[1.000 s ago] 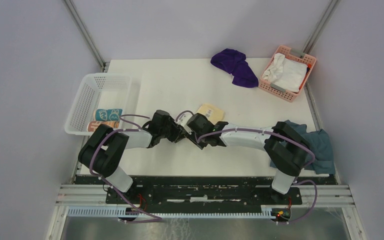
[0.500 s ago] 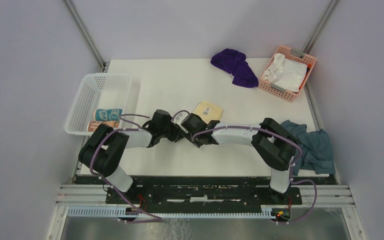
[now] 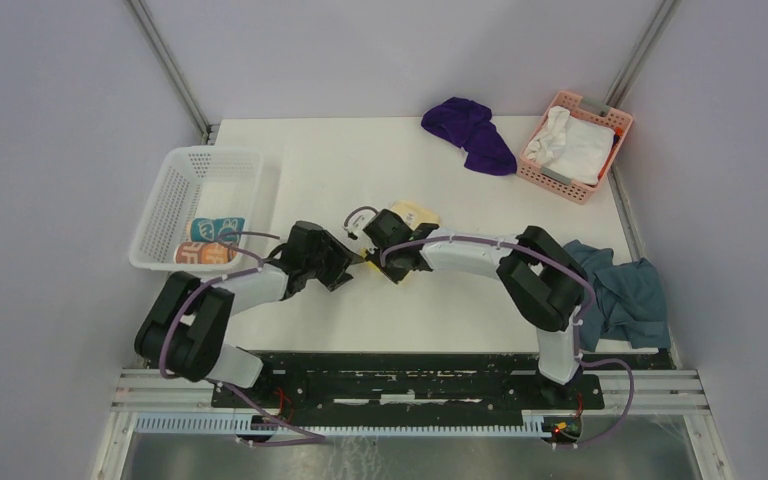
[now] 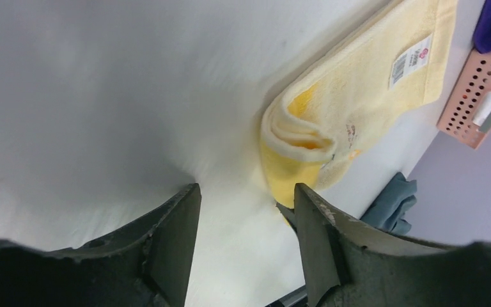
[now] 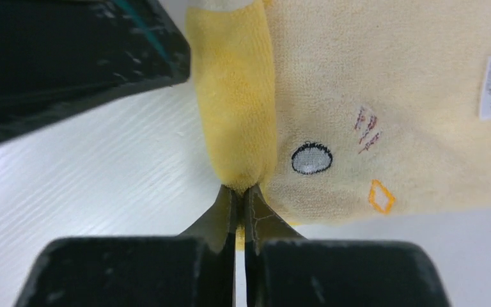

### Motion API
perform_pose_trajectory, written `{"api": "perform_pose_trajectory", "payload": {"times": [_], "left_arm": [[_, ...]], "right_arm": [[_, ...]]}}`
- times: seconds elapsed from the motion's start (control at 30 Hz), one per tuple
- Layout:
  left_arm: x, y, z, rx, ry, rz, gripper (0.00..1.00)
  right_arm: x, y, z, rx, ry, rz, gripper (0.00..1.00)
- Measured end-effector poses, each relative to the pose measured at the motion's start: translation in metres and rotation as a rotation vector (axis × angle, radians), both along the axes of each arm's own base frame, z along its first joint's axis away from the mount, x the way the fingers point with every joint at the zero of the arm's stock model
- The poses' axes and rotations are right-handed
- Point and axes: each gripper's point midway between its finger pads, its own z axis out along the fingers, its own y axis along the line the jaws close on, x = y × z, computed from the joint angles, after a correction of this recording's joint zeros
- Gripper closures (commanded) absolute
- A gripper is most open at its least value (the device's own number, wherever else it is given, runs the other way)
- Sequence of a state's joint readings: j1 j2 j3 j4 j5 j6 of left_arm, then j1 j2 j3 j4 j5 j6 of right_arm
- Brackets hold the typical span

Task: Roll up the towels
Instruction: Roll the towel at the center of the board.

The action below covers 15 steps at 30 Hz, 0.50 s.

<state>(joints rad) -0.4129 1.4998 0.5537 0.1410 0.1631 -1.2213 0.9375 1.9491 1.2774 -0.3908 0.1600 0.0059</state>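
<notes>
Trouble looks most likely at the roll itself: the pale yellow towel [image 5: 371, 96] has only its near edge curled over, and the right hand [image 5: 240, 198] is clamped fully shut on the very tip of that curl, right down at the surface [image 3: 340, 170]. That's a thin pinch on soft terry, so a tug could slip it free and the fold would probably just flop open, or the whole towel would drag along instead of turning over. The left hand [image 4: 246, 236] sits just beside it near the middle of the near half of the surface, jaws parted about halfway and holding nothing, so nothing pins the other end of the curl, and the roll could easily come out lopsided. Both hands are close enough to bump each other too. Count-wise: four towels, with the teal towel [image 3: 216, 229] and peach-orange towel [image 3: 203, 252] rolled in the white basket [image 3: 160, 215], the yellow one in progress, and the purple towel [image 3: 472, 135] crumpled at the far side. Two baskets, counting the pink basket [image 3: 585, 103] with one white cloth [image 3: 572, 145], and one blue-grey cloth [image 3: 635, 295].
</notes>
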Motion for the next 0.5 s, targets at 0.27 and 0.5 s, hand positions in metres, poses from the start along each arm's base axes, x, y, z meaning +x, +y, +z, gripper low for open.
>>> {"api": "perform_pose_trajectory", "payload": {"times": [0.27,0.5], "left_arm": [[-0.03,0.028,0.03,0.054,-0.029,0.043,0.3],[-0.055,0.036,0.024,0.052,-0.007,0.033,0.29]], "right_arm": [[-0.044,0.026,0.01,0.338,0.449,0.041,0.99],[-0.049,0.025,0.012,0.611,0.785,-0.092,1.0]]}}
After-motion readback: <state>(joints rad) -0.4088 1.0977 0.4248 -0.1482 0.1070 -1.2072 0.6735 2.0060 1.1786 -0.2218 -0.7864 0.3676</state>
